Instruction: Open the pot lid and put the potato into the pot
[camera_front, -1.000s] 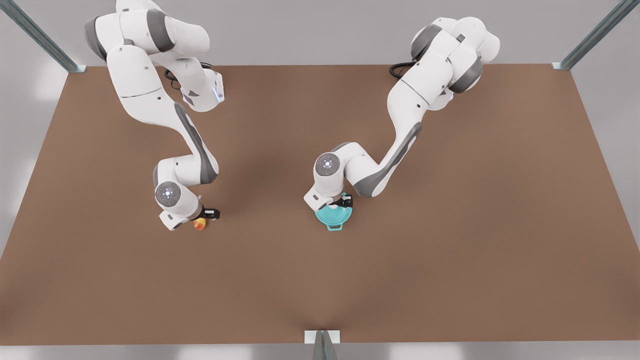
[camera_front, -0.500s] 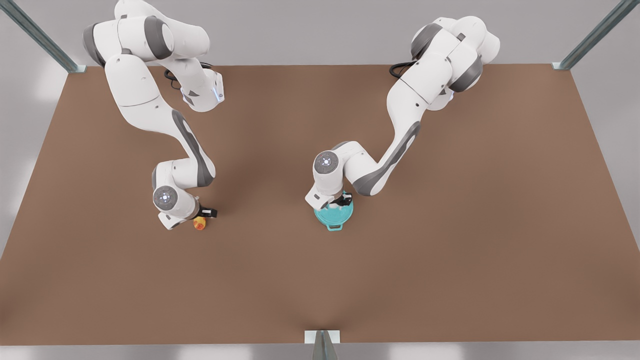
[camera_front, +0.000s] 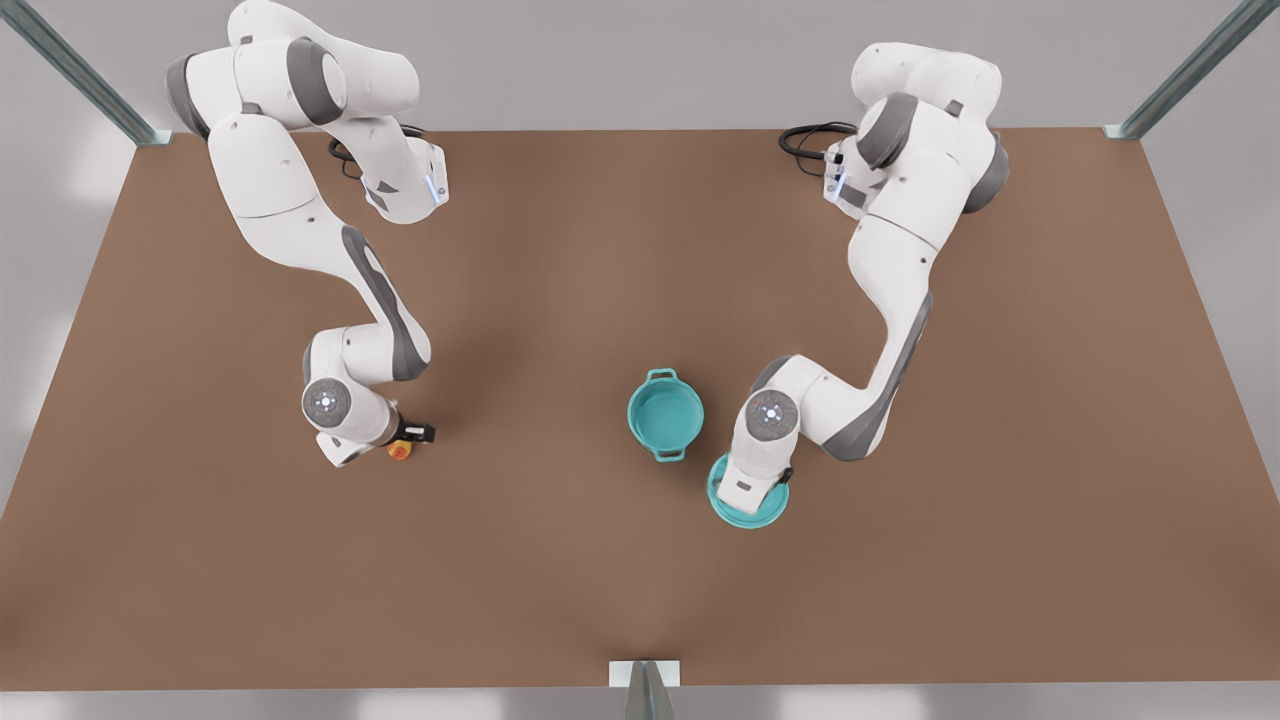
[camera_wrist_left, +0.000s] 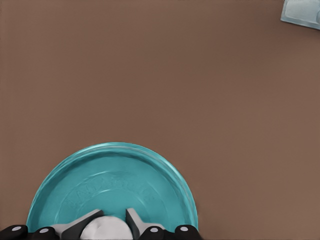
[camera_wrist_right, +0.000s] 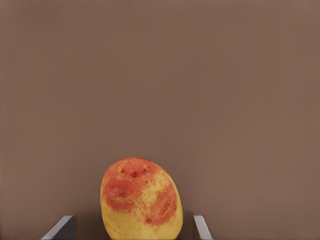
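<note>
Now we find the pot (camera_front: 665, 414) uncovered near the table's middle, teal interior showing, nothing in it. The pot lid (camera_front: 745, 510) is off, just beside the pot toward the front view's right and nearer the camera. The left gripper (camera_wrist_left: 112, 225) is clenched on the lid's white knob (camera_wrist_left: 106, 229), fingers (camera_wrist_left: 80, 224) pressed against it on either side. We cannot tell whether the lid rests on the table (camera_front: 1000, 500) or hangs just above it.

Well apart, on the front view's left, the right gripper (camera_wrist_right: 134, 226) stands over the potato (camera_wrist_right: 141, 200), one fingertip on each side with a visible gap. We judge it unclenched, not yet gripping. In the front view the potato (camera_front: 400, 450) peeks out beside that wrist.

Step in hand, as we judge it: parking the lid and taking the potato. To do it well, the left arm should set the lid flat before letting go, so it doesn't roll or slide back toward the pot. The right fingers should close across the potato's middle, since an egg shape may squirt out if pinched near an end.

Open brown table lies between potato and pot, so the carry path looks free. The left arm and lid sit close to the pot's right side in the front view, and the pot's loop handles (camera_front: 668, 455) stick out; we'd approach from the potato's side and from above.
</note>
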